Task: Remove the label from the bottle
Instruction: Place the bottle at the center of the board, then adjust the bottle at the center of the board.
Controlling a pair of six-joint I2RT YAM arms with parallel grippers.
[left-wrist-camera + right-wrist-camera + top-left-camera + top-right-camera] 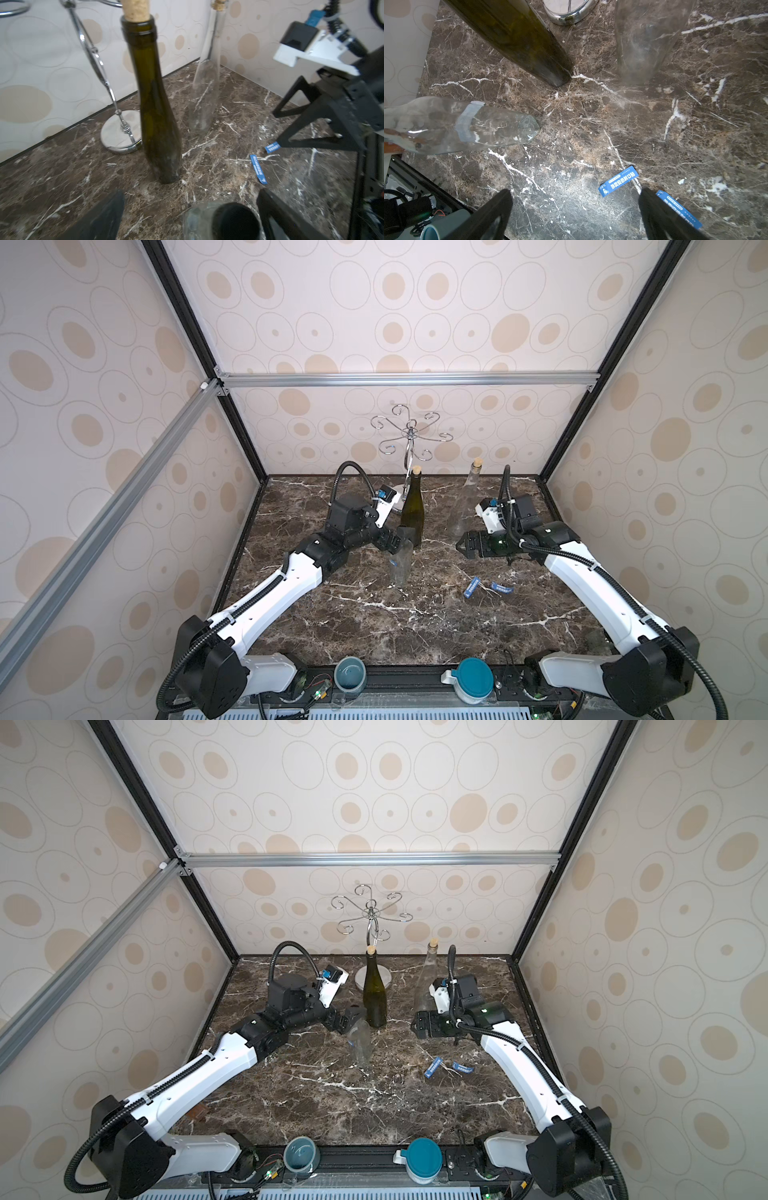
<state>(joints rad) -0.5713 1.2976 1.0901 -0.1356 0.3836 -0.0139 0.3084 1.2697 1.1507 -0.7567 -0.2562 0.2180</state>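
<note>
Nearest, a teal cup (pixel 350 674) sits on the rail at the table's (pixel 415 626) near edge. Mid-table stands the clear bottle (pixel 401 568), with a pale strip (pixel 469 122) on its body and its neck between the spread fingers of the left hand (pixel 191 192). Right hand (pixel 575 191): spread, empty. Two blue labels (pixel 472 587) lie right of the bottle.

chrome rack (pixel 115 133): rear | green corked bottle (pixel 412 510): upright | teal cup (pixel 350 674): front rail
</note>
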